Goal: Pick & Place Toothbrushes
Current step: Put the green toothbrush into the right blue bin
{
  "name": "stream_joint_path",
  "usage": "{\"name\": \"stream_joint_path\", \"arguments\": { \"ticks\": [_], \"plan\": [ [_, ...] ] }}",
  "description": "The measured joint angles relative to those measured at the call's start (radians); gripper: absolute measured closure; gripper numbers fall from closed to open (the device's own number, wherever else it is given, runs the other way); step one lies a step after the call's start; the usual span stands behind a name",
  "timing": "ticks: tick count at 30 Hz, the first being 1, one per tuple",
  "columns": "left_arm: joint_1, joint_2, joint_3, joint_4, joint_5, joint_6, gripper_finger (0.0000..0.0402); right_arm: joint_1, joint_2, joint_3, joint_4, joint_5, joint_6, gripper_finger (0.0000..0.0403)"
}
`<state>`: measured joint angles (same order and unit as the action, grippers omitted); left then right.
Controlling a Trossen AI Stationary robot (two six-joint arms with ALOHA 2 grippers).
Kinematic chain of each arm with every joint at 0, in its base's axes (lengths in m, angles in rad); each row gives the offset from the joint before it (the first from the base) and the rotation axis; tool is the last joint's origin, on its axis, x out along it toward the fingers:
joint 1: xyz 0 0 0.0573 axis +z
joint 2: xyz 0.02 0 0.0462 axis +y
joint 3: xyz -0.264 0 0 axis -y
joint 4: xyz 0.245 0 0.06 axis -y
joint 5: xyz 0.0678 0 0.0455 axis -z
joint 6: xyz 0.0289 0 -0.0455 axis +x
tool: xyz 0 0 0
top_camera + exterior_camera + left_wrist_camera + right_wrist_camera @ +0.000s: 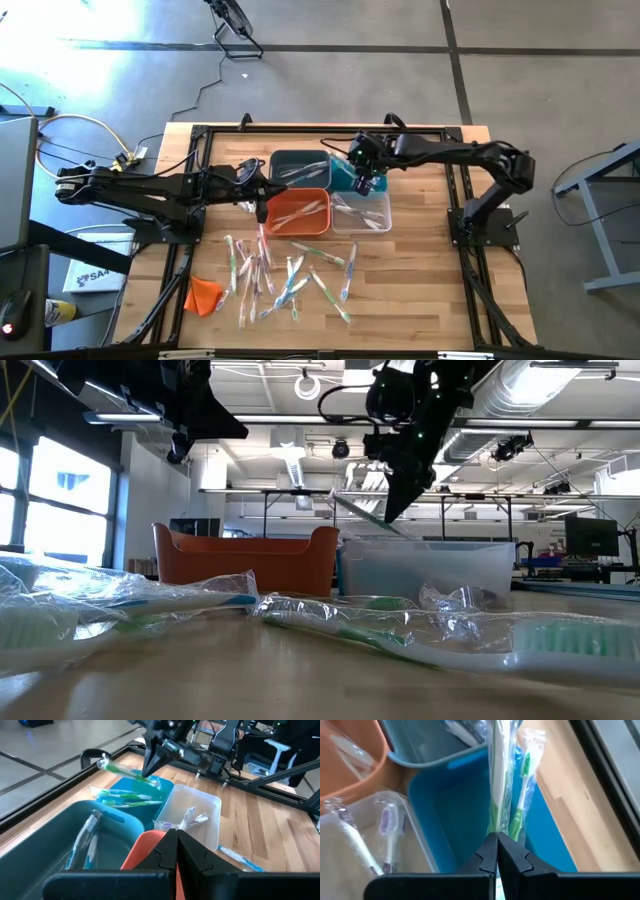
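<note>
Several wrapped toothbrushes (pixel 290 275) lie loose on the near half of the table. Four bins stand mid-table: dark grey (pixel 296 162), teal (pixel 345 180), orange (pixel 298 210) and clear (pixel 362 213). My right gripper (pixel 364 182) hangs over the teal bin (pixel 455 815), shut on a green toothbrush in a clear wrapper (pixel 125 770). More green toothbrushes (pixel 127 797) lie inside that bin. At the orange bin's left end, my left gripper (pixel 175 837) hovers shut with nothing in it. My right gripper pinches the wrapped green toothbrush by one end of its wrapper (pixel 496 826) between its two fingers. The fingers slant down from the table's right side. The toothbrush sticks out beyond the fingertips (pixel 358 510), lifted clear above the teal bin.
An orange cloth lump (pixel 203 293) lies near the table's front left corner. The clear bin (pixel 200 812) holds a few white toothbrushes, and the dark grey bin (pixel 60 840) holds blue ones. A black frame rail (pixel 330 128) runs along the far edge.
</note>
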<state>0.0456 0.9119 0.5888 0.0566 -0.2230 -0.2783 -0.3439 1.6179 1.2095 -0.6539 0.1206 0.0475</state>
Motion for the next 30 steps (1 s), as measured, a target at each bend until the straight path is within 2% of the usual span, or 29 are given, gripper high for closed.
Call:
{"name": "stream_joint_path", "arguments": {
  "ticks": [17,30],
  "plan": [
    [0.0,0.0,0.0,-0.007,0.0,0.0,0.0401,-0.058,0.04,-0.001,-0.029,-0.045,0.008,0.0401],
    [0.0,0.0,0.0,-0.007,0.0,0.011,0.0401,-0.058,0.04,-0.001,-0.021,-0.041,0.011,0.0394]
  ]
}}
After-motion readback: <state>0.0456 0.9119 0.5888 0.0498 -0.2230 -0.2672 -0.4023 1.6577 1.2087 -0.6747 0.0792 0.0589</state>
